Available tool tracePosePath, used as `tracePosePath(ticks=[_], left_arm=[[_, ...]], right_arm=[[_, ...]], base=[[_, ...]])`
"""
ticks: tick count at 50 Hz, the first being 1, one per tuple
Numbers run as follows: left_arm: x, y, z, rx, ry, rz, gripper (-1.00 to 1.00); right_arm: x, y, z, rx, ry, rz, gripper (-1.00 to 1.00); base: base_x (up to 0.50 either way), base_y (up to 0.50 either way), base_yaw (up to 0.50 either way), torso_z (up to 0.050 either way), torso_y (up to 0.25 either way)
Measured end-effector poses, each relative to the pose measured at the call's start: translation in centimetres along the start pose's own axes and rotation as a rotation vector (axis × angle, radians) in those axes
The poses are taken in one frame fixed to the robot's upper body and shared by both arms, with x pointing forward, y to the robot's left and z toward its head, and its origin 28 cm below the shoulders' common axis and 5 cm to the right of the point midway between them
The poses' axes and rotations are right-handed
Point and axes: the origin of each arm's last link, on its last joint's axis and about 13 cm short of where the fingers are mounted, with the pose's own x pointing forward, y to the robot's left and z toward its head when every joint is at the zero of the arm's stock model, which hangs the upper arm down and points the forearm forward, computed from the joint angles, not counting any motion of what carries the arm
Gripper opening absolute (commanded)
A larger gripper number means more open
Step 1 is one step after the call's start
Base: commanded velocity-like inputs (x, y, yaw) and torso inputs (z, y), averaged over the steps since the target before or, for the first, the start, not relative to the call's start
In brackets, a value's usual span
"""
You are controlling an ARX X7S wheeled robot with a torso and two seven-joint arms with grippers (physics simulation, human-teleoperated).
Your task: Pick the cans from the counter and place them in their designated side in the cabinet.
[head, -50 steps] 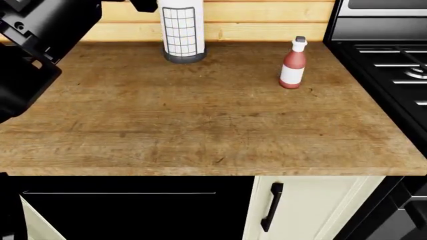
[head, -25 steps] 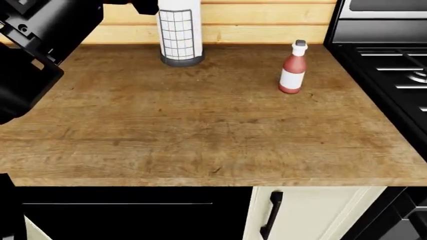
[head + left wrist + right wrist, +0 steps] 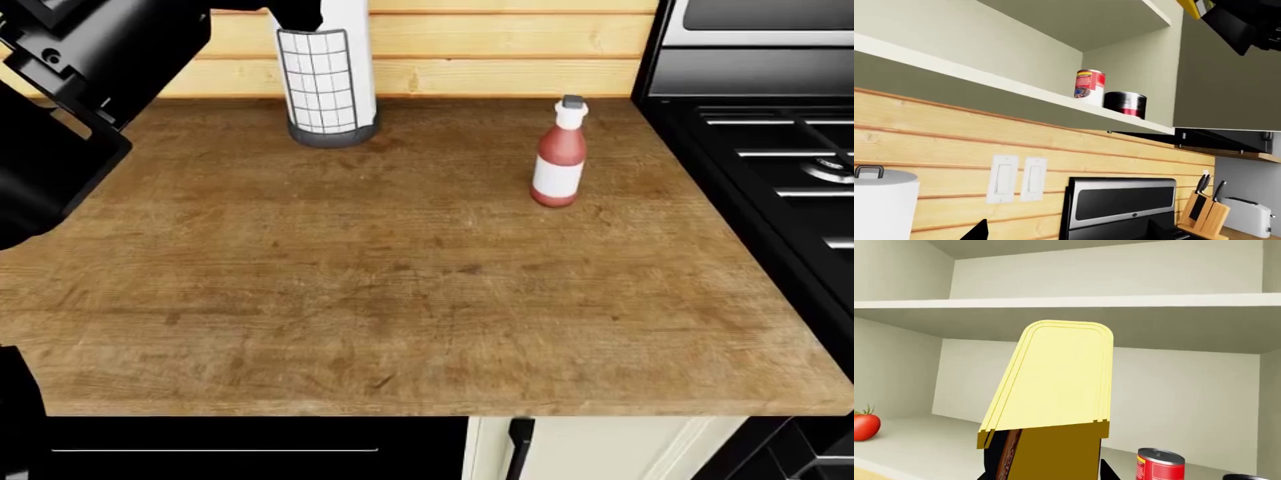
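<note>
My right gripper (image 3: 1047, 471) is shut on the squat tin with the yellow lid (image 3: 1054, 380), held up in front of the open cabinet's lower shelf (image 3: 914, 440). On that shelf stands the red-and-white can (image 3: 1159, 465), to the tin's right. The left wrist view shows the same can (image 3: 1089, 87) on the shelf (image 3: 1021, 92) beside a dark can (image 3: 1124, 104), with the right gripper (image 3: 1237, 22) and a yellow tin corner (image 3: 1191, 6) above. My left gripper (image 3: 1067, 235) is open and empty, facing the wall. No can shows on the counter (image 3: 400, 280).
A red sauce bottle (image 3: 558, 155) and a white roll in a black wire grid (image 3: 324, 75) stand at the counter's back. The black stove (image 3: 774, 140) borders the right. My left arm (image 3: 67, 100) fills the upper left. A tomato (image 3: 864, 425) sits at the shelf's left.
The head view has shifted: the counter, bottle and wire-grid roll slid down and left in the picture, and less of the lower cabinet fronts shows. Nothing on the counter moved.
</note>
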Motion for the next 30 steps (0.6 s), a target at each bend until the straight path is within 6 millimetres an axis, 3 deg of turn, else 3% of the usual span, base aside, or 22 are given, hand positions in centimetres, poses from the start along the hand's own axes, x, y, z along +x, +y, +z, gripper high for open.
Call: tracePosePath(ticks=[30], left_arm=[[-0.19,-0.18,0.32,0.007,-0.006,0.001,1.0]], right_arm=[[0.0,0.04,0.02,0.001,-0.001,0.002,-1.0]], base=[[0.28,0.0,0.0,0.0,0.001]])
